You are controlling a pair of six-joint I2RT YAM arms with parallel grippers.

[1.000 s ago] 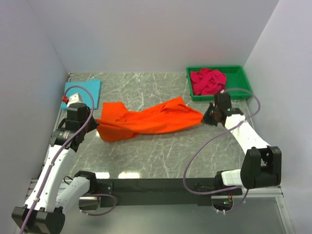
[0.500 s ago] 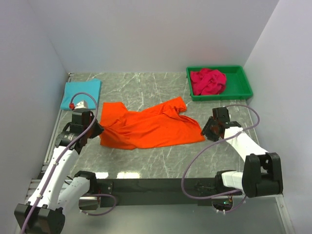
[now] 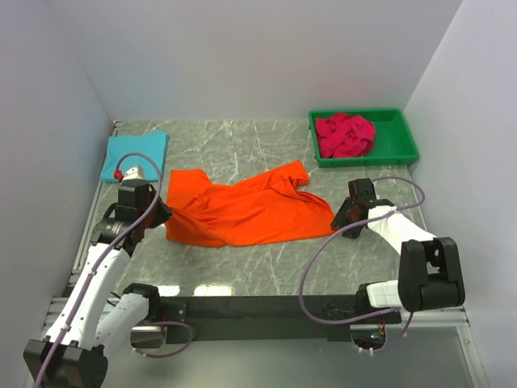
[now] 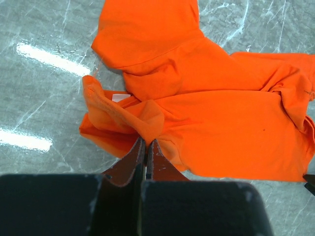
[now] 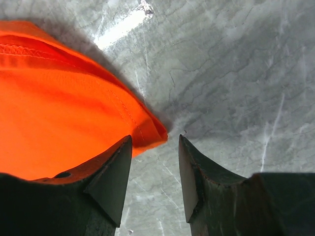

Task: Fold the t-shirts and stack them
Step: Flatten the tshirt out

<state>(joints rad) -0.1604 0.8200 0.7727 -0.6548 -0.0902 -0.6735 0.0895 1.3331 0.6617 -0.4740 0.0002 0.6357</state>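
Since a second ago the orange t-shirt [image 3: 250, 212] has gone from a taut band between my arms to lying spread on the bench [image 3: 242, 267]. My left pincer [image 4: 146, 142] is clenched on a bunched fold at its left edge. My right pincer [image 5: 155, 138] is released, jaws apart, the hem corner at its tips. Farther back, the turquoise t-shirt [image 3: 135, 155] lies folded at the left, and the crimson t-shirt [image 3: 345, 134] is heaped in the green bin [image 3: 400, 149]
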